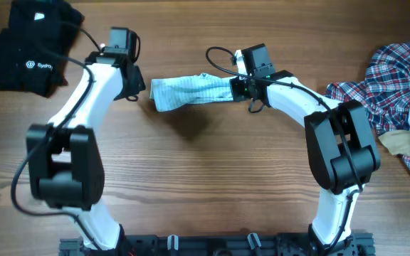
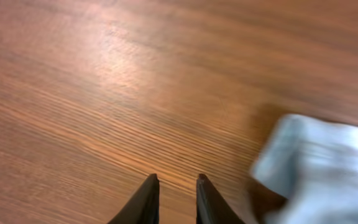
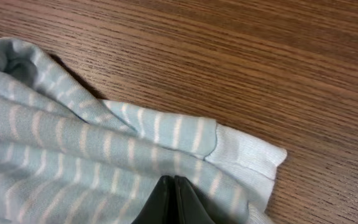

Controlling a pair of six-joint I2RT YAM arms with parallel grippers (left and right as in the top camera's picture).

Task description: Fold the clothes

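Starting at the left, we find a heap of black fabric garments (image 1: 25, 51) with a white logo lying at the far corner of the brown wood-grain table (image 1: 205, 178). Just to their right hangs the left gripper (image 1: 132, 87). From its wrist camera we see its dark fingers (image 2: 146, 200) standing a narrow gap apart over bare wood with nothing between them, so it is slightly open and empty. Near it, but not touching it, begins the small pale-blue striped cloth garment (image 1: 191, 91), which stretches as a rumpled band across the middle of the table's far half, with a shadow on the wood below it. At its right end the right gripper (image 1: 238, 87) is closed on the cloth: its wrist camera shows us the fingertips (image 3: 166, 200) pressed together into the striped folds, close to a plain hemmed edge. Well apart, at the right edge, lies a crumpled red-blue-white plaid shirt (image 1: 379, 78), with a beige cloth piece (image 1: 403, 142) lying against it.
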